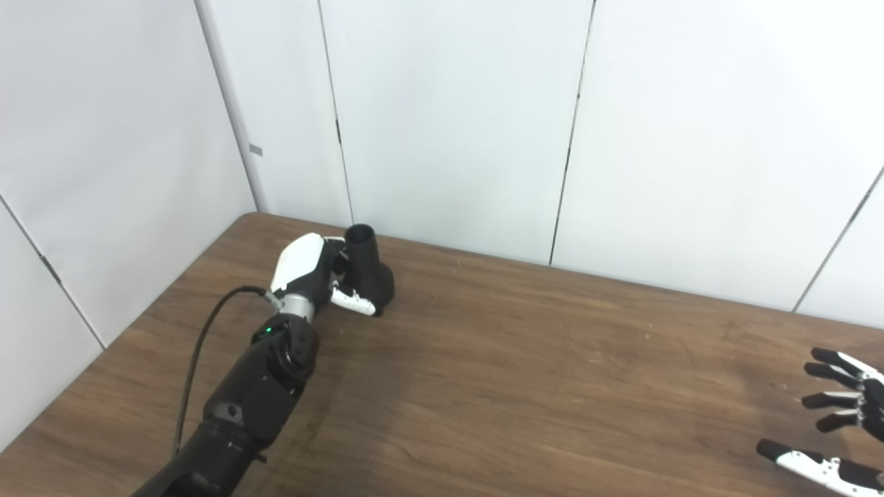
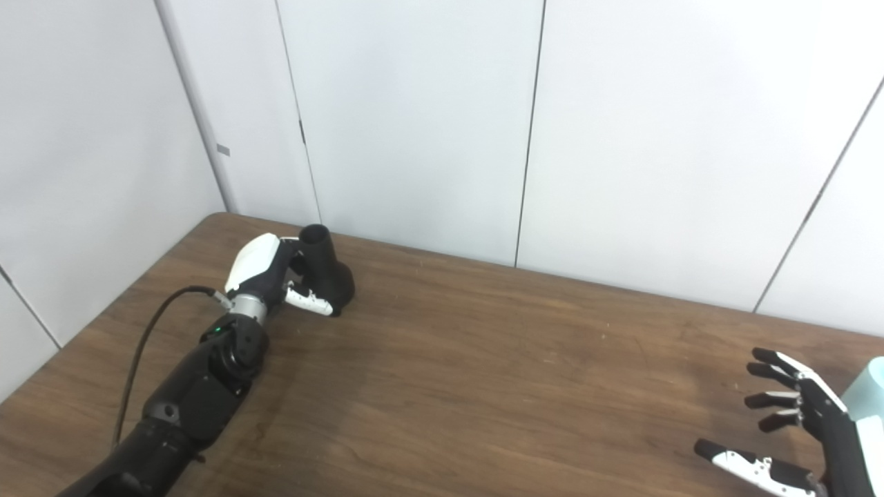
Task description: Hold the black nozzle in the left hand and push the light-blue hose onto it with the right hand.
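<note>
Curling around the black nozzle (image 1: pixel 367 270), the fingers (image 1: pixel 353 301) of my left hand (image 1: pixel 309 270) are grasping it where it is standing upright near the far left corner of the wooden table (image 1: pixel 525 373). My right hand (image 2: pixel 794 421) is hovering spread and empty at the right edge, just beside the light-blue hose (image 2: pixel 869 392), which is showing only as a pale end at the frame's border.

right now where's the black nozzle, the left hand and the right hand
black nozzle (image 1: pixel 370 270), left eye view, on its sloping body below the open mouth
left hand (image 1: pixel 309 266), left eye view, on the white back of the hand
right hand (image 2: pixel 804 421), right eye view, on the palm behind its spread fingers
</note>
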Motion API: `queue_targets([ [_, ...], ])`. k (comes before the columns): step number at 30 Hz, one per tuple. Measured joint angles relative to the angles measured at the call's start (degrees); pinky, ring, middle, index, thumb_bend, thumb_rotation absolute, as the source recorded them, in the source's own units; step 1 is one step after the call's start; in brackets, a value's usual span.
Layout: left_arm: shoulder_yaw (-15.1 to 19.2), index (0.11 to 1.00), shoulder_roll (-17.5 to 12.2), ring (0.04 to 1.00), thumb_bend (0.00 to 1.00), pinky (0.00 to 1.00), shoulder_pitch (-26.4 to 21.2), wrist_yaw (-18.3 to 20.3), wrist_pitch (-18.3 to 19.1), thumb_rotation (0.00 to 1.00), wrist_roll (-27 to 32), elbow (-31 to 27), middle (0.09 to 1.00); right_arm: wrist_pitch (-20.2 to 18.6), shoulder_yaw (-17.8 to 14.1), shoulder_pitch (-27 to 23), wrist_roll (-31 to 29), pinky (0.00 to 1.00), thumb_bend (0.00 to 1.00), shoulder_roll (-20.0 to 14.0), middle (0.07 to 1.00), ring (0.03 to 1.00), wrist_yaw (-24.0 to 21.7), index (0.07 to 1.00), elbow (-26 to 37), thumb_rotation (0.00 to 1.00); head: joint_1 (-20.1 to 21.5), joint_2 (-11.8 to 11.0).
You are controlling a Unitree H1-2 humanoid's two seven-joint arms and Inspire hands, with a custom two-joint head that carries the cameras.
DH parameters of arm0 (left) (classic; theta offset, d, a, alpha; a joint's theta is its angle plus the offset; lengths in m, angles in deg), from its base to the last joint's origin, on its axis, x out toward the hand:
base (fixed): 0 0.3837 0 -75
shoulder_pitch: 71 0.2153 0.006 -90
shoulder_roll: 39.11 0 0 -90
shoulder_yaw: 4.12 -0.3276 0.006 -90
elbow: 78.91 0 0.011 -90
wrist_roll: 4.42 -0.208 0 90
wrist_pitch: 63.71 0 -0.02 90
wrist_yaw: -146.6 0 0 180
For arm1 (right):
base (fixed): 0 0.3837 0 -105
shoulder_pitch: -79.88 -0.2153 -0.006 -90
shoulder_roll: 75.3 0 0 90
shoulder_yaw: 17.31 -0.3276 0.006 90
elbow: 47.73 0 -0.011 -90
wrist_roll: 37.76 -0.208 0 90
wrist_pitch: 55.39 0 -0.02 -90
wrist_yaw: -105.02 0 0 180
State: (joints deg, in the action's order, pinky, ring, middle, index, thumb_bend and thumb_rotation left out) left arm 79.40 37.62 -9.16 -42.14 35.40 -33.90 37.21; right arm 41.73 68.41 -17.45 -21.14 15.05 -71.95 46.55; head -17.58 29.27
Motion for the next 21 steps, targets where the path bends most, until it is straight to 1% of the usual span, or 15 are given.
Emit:
queue_targets([
  [1, -0.51, 0.481, 0.0, 0.62, 0.53, 1.0, 0.08, 0.69, -0.61, 0.0, 0.18, -0.5, 0.49, 0.0, 0.0, -0.01, 0.08, 0.44, 0.65, 0.0, 0.735, 0.579, 0.0, 0.77, 0.02, 0.06, 0.01, 0.0],
  [3, -1.7, 0.481, 0.04, 0.619, 0.53, 1.0, 0.11, 2.38, -1.65, 0.0, 0.49, -1.3, 0.49, 0.0, 0.06, -0.02, 0.37, 0.45, 0.66, 0.02, 0.734, 0.579, 0.0, 0.772, 0.04, 0.06, 1.49, 0.35],
  [6, -4.11, 0.488, 0.05, 0.616, 0.53, 1.0, 0.06, 6.34, -4.38, 0.0, 1.18, -3.3, 0.474, -0.01, 0.11, 0.03, 0.75, 0.45, 0.67, 0.05, 0.735, 0.581, 0.01, 0.774, 0.05, 0.06, 2.64, 0.53],
  [8, -5.71, 0.483, 0.34, 0.618, 0.53, 1.0, -0.06, 8.81, -6.24, 0.0, 1.55, -4.71, 0.484, -0.01, 0.16, 0.05, 0.9, 0.46, 0.67, 0.14, 0.736, 0.584, 0.01, 0.774, 0.18, 0.06, 2.82, 0.53],
  [11, -7.63, 0.478, 1.54, 0.62, 0.53, 1.0, -0.27, 12.13, -8.55, 0.0, 2.73, -6.56, 0.491, -0.26, 0.21, 0.15, 1.06, 0.46, 0.67, 0.43, 0.737, 0.586, 0.01, 0.776, 1.22, 0.04, 4.57, 0.88],
  [12, -8.0, 0.479, 2.09, 0.621, 0.53, 1.0, -0.37, 13.22, -9.39, 0.0, 3.14, -6.89, 0.489, -0.34, 0.22, 0.14, 1.13, 0.47, 0.67, 0.56, 0.737, 0.587, 0.03, 0.776, 1.6, 0.04, 5.88, 1.14],
  [14, -8.84, 0.478, 3.42, 0.622, 0.53, 1.0, -0.8, 15.21, -10.94, 0.0, 3.78, -7.13, 0.49, -0.78, 0.28, 0.11, 1.3, 0.47, 0.66, 0.96, 0.738, 0.588, 0.07, 0.777, 2.01, 0.02, 6.68, 1.32],
  [15, -9.13, 0.478, 3.93, 0.623, 0.53, 1.0, -1.07, 15.95, -11.69, 0.0, 4.13, -7.14, 0.49, -1.32, 0.31, 0.13, 1.59, 0.47, 0.67, 1.28, 0.739, 0.59, 0.07, 0.778, 2.16, 0.03, 7.64, 1.49],
  [17, -10.04, 0.478, 4.69, 0.623, 0.53, 1.0, -1.67, 17.4, -13.0, 0.0, 4.48, -7.17, 0.491, -3.15, 0.42, 0.31, 2.03, 0.49, 0.66, 2.0, 0.743, 0.596, 0.02, 0.78, 3.22, 0.04, 7.83, 1.58],
  [20, -11.69, 0.476, 5.92, 0.623, 0.53, 1.0, -2.52, 18.65, -15.22, 0.0, 4.25, -7.04, 0.494, -6.49, 0.61, 0.35, 2.49, 0.51, 0.65, 2.75, 0.746, 0.606, -0.23, 0.783, 5.85, 0.03, 9.49, 1.93],
  [21, -12.38, 0.477, 6.55, 0.624, 0.53, 1.0, -2.79, 18.89, -15.95, 0.0, 4.12, -6.85, 0.492, -6.81, 0.62, 0.32, 2.76, 0.51, 0.65, 2.88, 0.746, 0.607, -0.21, 0.783, 6.02, 0.02, 10.63, 2.28],
])
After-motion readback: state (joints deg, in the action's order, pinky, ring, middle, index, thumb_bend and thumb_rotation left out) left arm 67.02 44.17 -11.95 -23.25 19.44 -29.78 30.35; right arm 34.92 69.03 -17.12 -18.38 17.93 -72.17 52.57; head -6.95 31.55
